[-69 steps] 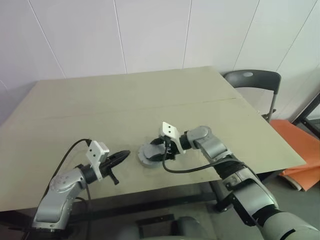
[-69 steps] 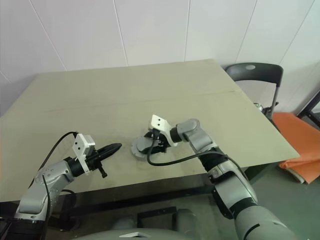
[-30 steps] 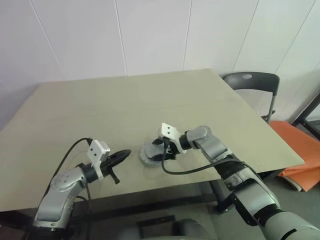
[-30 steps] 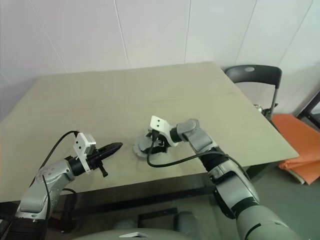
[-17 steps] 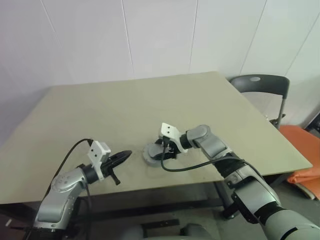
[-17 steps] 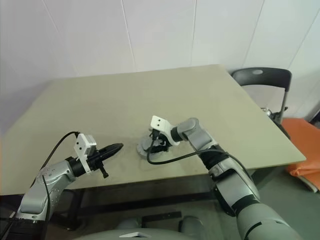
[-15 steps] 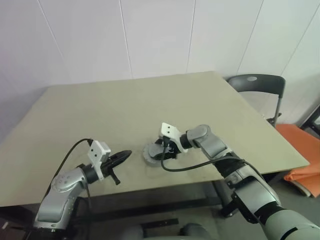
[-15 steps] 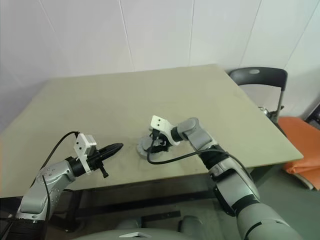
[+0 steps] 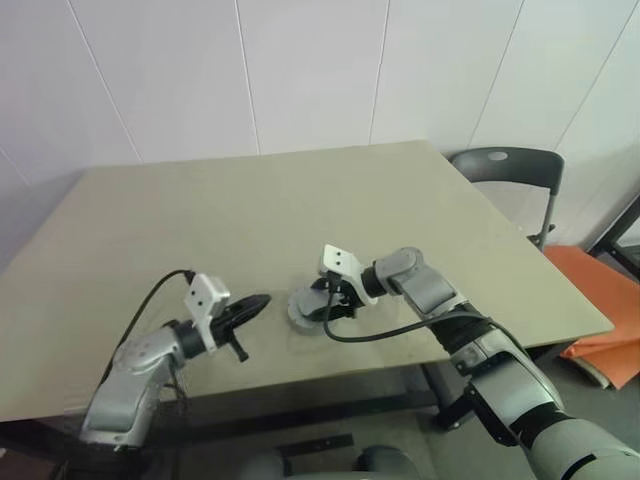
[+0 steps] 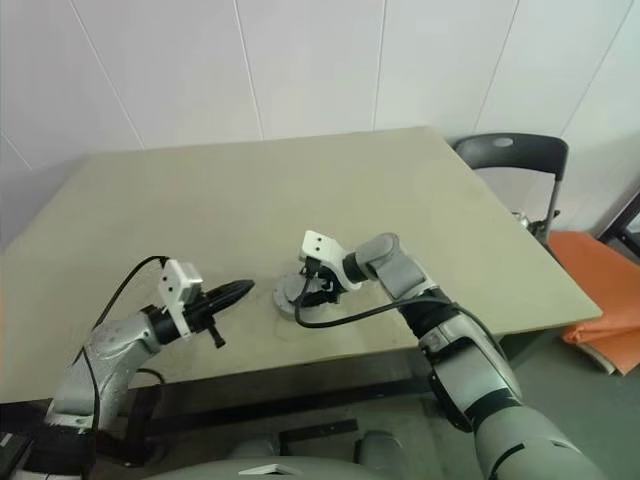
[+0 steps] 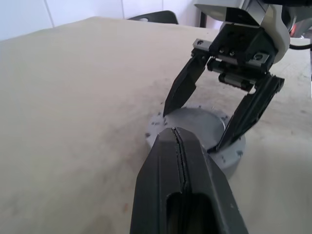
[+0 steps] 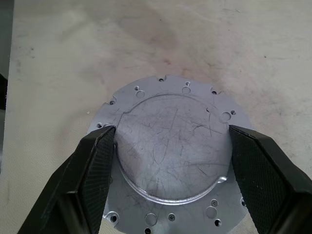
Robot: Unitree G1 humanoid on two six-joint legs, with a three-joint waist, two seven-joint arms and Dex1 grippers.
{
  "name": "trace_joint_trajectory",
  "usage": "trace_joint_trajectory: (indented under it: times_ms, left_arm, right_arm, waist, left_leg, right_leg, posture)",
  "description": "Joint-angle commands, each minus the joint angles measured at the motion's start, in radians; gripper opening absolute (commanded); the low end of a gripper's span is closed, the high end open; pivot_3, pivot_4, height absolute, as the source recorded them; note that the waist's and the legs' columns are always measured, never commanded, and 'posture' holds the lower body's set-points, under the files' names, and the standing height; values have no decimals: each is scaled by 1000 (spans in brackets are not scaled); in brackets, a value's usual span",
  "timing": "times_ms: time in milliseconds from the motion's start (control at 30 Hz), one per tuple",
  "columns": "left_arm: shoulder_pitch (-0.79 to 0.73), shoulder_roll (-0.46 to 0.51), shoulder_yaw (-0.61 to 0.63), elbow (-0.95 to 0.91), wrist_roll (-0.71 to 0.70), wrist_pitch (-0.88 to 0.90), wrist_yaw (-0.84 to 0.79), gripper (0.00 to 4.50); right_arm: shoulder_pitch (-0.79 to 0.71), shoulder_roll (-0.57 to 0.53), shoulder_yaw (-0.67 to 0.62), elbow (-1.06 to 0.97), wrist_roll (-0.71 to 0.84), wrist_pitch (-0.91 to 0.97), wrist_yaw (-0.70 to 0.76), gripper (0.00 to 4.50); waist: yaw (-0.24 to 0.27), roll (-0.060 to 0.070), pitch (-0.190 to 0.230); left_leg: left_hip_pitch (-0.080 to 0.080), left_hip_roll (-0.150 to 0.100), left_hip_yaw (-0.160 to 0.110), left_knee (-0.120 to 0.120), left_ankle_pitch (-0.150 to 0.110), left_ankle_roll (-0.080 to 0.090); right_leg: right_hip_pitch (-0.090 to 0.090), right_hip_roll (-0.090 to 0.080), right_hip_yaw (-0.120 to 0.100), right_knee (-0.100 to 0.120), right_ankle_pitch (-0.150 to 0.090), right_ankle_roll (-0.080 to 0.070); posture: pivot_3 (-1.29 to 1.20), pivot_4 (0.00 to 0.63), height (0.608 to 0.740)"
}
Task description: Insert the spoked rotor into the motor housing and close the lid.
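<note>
Right gripper (image 12: 170, 161) straddles the lid (image 12: 171, 151) near the table's (image 9: 250, 210) front edge, fingers wide against its raised rim; left gripper (image 11: 179, 146) closed, empty, just beside it.

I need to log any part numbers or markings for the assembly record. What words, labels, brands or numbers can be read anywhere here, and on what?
None: no readable text in any view.
The lid: plain scratched grey metal with screw holes around the rim, no stamp or number.
The right gripper and the left gripper: plain black fingers, no label.
White wrist camera housing: two dark dots, no lettering.
Table and chair: unmarked.
</note>
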Motion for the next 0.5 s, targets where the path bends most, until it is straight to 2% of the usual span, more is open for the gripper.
trace_joint_trajectory:
  times_ms: [33, 233, 433, 500]
  left_arm:
    - [-131, -46, -79, 120, 57, -49, -29, 0]
    - [-287, -106, -183, 407, 182, -94, -39, 0]
    - [-305, -70, -263, 530, 287, -64, -49, 0]
    - [-301, -61, -261, 519, 282, -53, -62, 0]
  right_arm:
    - [48, -28, 59, 87, -84, 59, -35, 3244]
    - [57, -32, 46, 61, -83, 60, -52, 3244]
    - [72, -33, 10, 21, -60, 54, -66, 3244]
    - [76, -27, -18, -9, -34, 63, -65, 3996]
  waist:
    - [10, -2, 0]
    - [12, -1, -1]
    - [14, -4, -5]
    - [14, -2, -5]
  left_leg:
    - [0, 0, 0, 0, 0, 0]
    - [0, -2, 0, 0, 0, 0]
    - [1, -2, -3, 0, 0, 0]
    - [1, -2, -4, 0, 0, 0]
  right_leg:
    - [-1, 1, -1, 0, 5, 1]
    - [-3, 7, -4, 0, 5, 1]
    - [-2, 10, -4, 2, 6, 1]
    - [-2, 10, -4, 2, 6, 0]
  posture:
    - [0, 0, 740]
    - [0, 0, 740]
    - [0, 0, 740]
    - [0, 0, 740]
